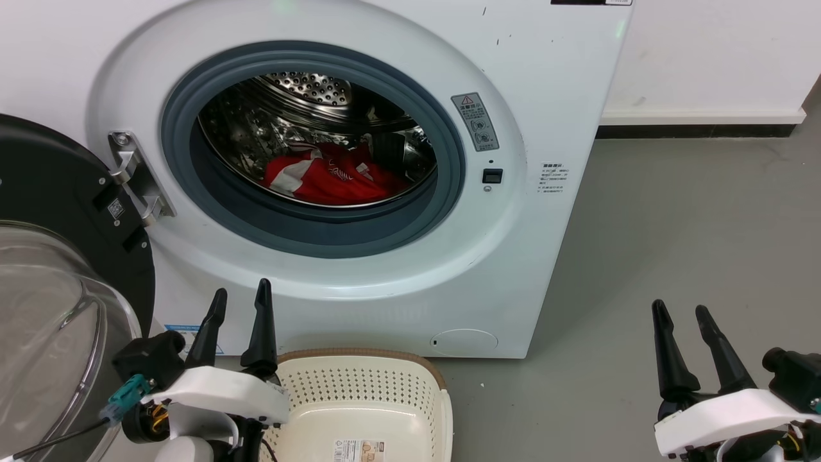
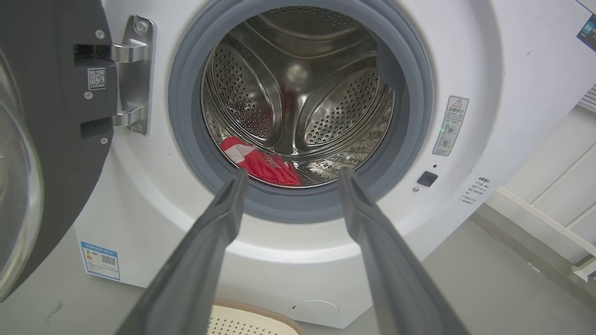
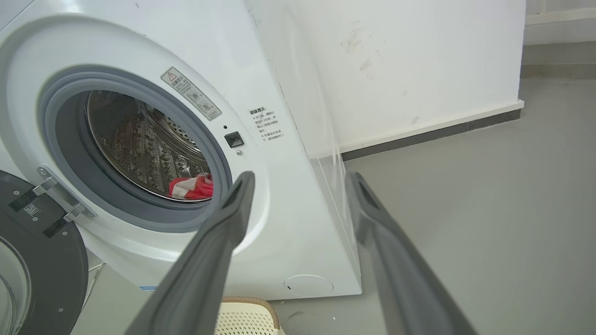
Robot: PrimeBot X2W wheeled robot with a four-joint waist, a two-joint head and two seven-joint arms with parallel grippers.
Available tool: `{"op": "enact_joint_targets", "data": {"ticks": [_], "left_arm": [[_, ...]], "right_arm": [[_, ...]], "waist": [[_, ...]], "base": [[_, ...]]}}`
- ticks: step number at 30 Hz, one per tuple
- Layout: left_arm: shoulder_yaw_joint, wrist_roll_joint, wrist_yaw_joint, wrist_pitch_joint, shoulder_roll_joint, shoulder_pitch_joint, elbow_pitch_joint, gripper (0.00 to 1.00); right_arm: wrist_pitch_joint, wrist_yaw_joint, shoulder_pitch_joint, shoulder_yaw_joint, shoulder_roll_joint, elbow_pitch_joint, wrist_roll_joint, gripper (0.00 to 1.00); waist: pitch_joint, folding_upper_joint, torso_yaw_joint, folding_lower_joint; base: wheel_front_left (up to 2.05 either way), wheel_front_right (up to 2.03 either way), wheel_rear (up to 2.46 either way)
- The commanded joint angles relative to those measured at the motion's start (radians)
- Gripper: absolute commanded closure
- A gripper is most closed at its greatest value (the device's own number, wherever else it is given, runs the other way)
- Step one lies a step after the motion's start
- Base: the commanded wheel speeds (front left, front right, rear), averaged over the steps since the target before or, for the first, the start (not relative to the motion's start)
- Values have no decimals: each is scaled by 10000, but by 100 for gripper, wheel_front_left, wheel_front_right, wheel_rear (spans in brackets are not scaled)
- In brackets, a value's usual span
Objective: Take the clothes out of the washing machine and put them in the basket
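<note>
**Down at the washer door: reach-in step, nothing grabbed yet**

Closest in, the left gripper [image 1: 240,289] and right gripper [image 1: 680,308] both sit low with their fingers pointing up. Jaws are spread on both, with nothing between them. The left one hovers just at the left edge of the basket [image 1: 359,354]. The right one is well off to the side over bare floor [image 1: 673,224]. The basket is parked on the floor right in front of the washer [image 1: 545,77], and as far as I can see there's no laundry in it, just a label on the base.

Next back, the door [image 1: 58,186] is swung wide open to the left, so the porthole is free. Deeper in, the clothes [image 1: 333,176] are a red-and-white bundle lying at the bottom of the drum [image 1: 308,86], just behind the grey seal.

My read is that this is step one, the pickup, and it hasn't started. The left wrist view looks straight into the porthole with the bundle showing between its fingers, so that arm looks better lined up.

The next move needs a push forward over the seal lip, then a dip to the drum floor. The fingers should go in wide until they straddle a fold, then close on a decent bunch. The fabric's floppy, so I'd expect trailing bits that could drag on the seal coming out.
</note>
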Motion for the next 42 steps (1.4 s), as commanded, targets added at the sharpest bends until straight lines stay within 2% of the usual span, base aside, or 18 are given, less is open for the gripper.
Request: {"op": "enact_joint_targets", "data": {"ticks": [1, 12, 24, 42], "left_arm": [[-50, 226, 42, -78, 90, -207, -76, 0], [-325, 1424, 341, -403, 243, -257, 142, 0], [-434, 2296, 517, -671, 259, -250, 279, 0], [-396, 3456, 569, -1042, 205, -215, 498, 0]], "right_arm": [[-73, 1, 43, -11, -19, -148, -221, 0], [-202, 0, 209, -74, -19, -378, -1719, 0], [-347, 0, 317, -62, -18, -534, -2785, 0], [-599, -1, 483, -65, -14, -657, -4149, 0]], "waist": [[-4, 0, -2, 0], [-27, 0, -8, 0], [-38, 0, 20, 0], [-79, 0, 68, 0]], "base": [[0, 0, 0], [0, 0, 0], [0, 0, 0], [0, 0, 0]]}}
